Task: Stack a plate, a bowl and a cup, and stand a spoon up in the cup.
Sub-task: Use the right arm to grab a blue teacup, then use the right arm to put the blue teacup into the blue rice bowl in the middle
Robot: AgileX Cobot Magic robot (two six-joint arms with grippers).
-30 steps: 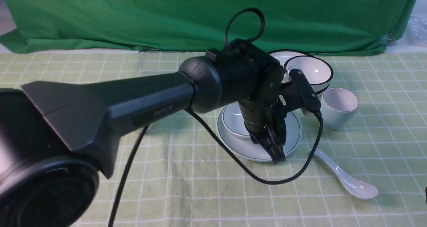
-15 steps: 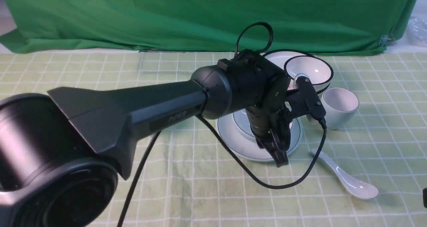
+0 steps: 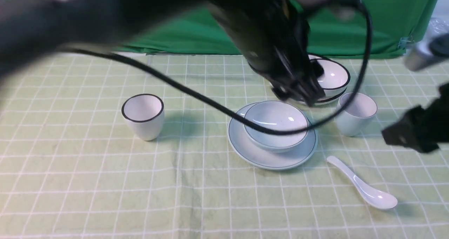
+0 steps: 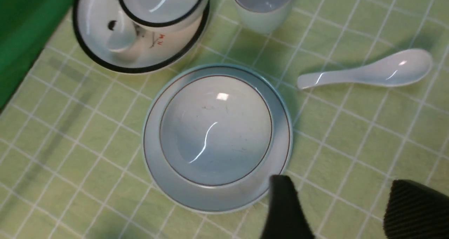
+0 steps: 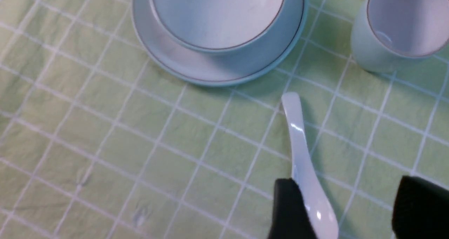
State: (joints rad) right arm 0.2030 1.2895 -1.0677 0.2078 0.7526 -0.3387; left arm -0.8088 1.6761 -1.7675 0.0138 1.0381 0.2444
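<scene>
The pale blue-green bowl (image 3: 277, 121) sits in the pale blue-green plate (image 3: 245, 149) at the table's middle. The pale cup (image 3: 356, 114) stands upright to their right. The white spoon (image 3: 364, 188) lies flat on the cloth, nearer than the cup. My left gripper (image 4: 345, 197) is open and empty. It shows blurred above and behind the bowl in the front view (image 3: 296, 95). My right gripper (image 5: 350, 204) is open above the spoon's scoop (image 5: 315, 207), which lies beside one finger. The bowl (image 4: 215, 126), plate (image 4: 154, 168), cup (image 4: 263, 4) and spoon (image 4: 368, 74) show in the left wrist view.
A white cup with a black rim (image 3: 143, 114) stands at the left. A white black-rimmed bowl (image 3: 331, 75) sits on a black-rimmed plate (image 4: 105, 56) behind the pale set. A green curtain (image 3: 175, 21) closes the back. The right arm's blurred dark shape (image 3: 414, 132) is at the right edge.
My left arm has swung up and back off the plate, leaving the bowl free in the plate. My right arm has come into view at the right.
</scene>
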